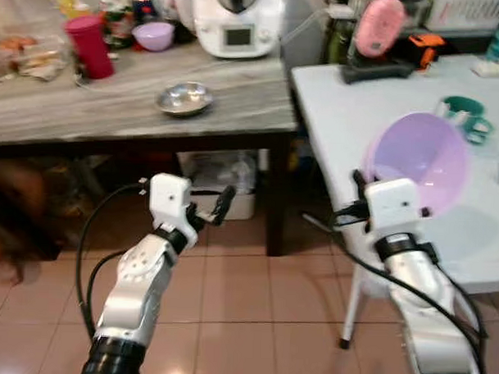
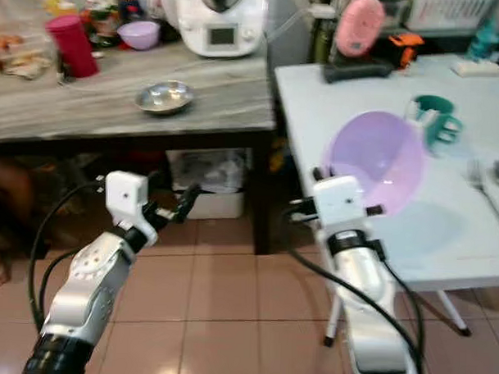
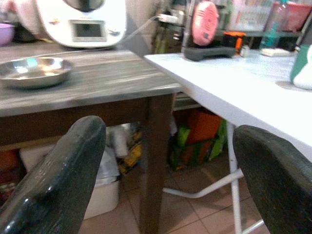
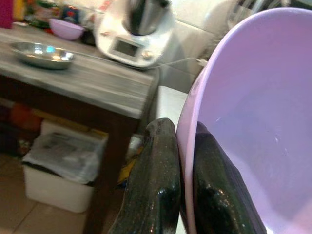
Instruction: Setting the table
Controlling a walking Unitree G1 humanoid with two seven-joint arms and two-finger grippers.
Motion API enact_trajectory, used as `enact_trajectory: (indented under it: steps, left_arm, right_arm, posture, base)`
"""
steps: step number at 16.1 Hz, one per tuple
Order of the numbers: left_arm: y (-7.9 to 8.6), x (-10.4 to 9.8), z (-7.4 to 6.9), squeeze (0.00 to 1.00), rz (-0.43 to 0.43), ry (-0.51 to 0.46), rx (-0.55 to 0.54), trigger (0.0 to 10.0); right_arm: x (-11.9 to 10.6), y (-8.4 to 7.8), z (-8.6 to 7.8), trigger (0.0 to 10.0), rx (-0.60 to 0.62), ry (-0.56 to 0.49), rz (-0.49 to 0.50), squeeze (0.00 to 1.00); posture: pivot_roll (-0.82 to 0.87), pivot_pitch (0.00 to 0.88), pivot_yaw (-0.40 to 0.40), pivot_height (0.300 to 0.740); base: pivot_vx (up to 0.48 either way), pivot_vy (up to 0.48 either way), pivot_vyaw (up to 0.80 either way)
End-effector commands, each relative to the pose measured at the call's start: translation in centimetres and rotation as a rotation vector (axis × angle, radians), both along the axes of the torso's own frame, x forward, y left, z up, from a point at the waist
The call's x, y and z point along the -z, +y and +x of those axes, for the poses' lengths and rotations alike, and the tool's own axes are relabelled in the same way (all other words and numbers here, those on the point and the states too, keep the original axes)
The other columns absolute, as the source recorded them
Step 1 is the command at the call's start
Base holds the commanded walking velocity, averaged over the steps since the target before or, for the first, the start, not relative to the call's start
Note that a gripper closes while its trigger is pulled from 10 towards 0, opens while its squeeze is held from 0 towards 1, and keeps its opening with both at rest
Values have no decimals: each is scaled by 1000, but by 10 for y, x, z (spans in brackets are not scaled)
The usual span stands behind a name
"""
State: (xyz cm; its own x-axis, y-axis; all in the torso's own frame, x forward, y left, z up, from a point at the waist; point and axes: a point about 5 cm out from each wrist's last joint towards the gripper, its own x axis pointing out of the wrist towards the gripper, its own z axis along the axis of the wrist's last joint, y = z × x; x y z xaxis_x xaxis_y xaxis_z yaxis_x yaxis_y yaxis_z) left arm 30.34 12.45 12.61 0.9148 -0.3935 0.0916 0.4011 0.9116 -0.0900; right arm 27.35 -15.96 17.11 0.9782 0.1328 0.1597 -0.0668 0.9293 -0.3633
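Observation:
My right gripper is shut on the rim of a lilac plastic bowl, which it holds tilted on edge above the near side of the white table. Farther back on that table lie a teal cup and, at its right edge, a fork and spoon. My left gripper stands open and holds nothing, a little above table height in front of the grey wooden table. A steel dish rests on that table, also the steel dish in the left wrist view.
The grey table carries a red cup, a small purple bowl and a white kitchen machine. A white bin sits under it. A pink object on a black base stands at the white table's far side.

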Motion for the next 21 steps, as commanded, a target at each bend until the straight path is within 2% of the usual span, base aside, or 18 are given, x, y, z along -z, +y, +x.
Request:
enact_trajectory:
  steps: [1,6,17,21]
  left_arm:
    - [10,3,-1,0,15,8,-28,10000]
    - [0,5,-4,0,9,13,2,10000]
    - [-2,6,-3,0,9,12,3,10000]
    - [-4,6,-3,0,20,11,16,10000]
  right_arm:
    - [-9,9,-1,10000,-44,-40,5,0]
    - [-9,9,-2,10000,-52,-46,4,0]
    - [-8,11,-3,10000,-66,-42,3,0]
    - [-7,10,-4,10000,-63,-39,9,0]
  posture:
    - [-274,50,94,740]
    - [-278,49,99,740]
    - [-280,50,99,740]
    - [-282,52,101,740]
  base:
    - [244,345,0]
    - [244,346,0]
    - [268,347,0]
    - [272,347,300]
